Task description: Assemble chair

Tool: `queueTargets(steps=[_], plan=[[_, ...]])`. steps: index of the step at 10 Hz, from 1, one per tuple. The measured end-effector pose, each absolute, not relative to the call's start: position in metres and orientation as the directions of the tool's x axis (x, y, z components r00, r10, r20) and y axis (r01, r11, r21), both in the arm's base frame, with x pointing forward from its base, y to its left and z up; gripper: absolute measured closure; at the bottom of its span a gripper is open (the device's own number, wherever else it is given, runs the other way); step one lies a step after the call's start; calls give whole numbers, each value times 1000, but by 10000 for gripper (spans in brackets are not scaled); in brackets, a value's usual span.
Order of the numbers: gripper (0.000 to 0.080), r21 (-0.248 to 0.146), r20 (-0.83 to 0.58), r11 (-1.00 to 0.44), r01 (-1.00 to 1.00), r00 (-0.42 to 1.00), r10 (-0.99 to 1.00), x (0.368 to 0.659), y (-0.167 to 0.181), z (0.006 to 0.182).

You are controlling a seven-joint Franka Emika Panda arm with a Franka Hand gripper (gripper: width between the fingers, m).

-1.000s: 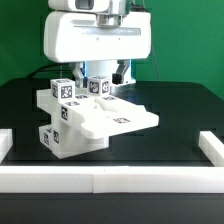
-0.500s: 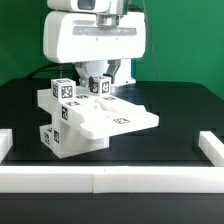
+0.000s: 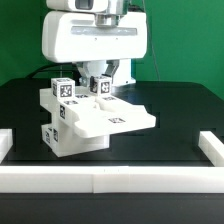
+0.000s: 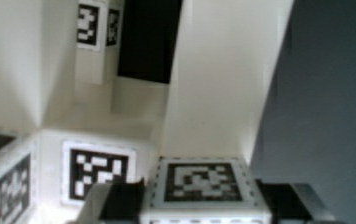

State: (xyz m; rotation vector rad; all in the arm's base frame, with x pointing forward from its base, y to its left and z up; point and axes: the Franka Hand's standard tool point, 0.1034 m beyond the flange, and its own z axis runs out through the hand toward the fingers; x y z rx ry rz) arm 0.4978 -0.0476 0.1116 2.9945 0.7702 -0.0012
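The partly joined white chair (image 3: 100, 122) lies on the black table. It is a flat slab with tagged blocks and bars at the exterior view's left. My gripper (image 3: 101, 84) reaches down behind it and is shut on a small tagged block (image 3: 99, 88) at the chair's back. In the wrist view the dark fingers (image 4: 118, 206) press both sides of that tagged block (image 4: 201, 180), with my gripper (image 4: 201, 208) around it. White chair bars (image 4: 210, 70) and another tag (image 4: 97, 168) lie beyond. A second tagged block (image 3: 66, 90) stands beside the held one.
A long low white border rail (image 3: 110, 181) runs along the table's front, with short rail ends at the exterior view's left (image 3: 5, 141) and right (image 3: 212, 146). A green wall stands behind.
My gripper was open and has now shut on the block. The chair has barely moved.
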Motion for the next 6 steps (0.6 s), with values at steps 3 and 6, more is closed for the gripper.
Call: queueTargets(steps=[3,6], plan=[[511,50,-2,-961,273,962,273,498,-48,112],[511,48,10,-998,37,999,37,498,-47,112]])
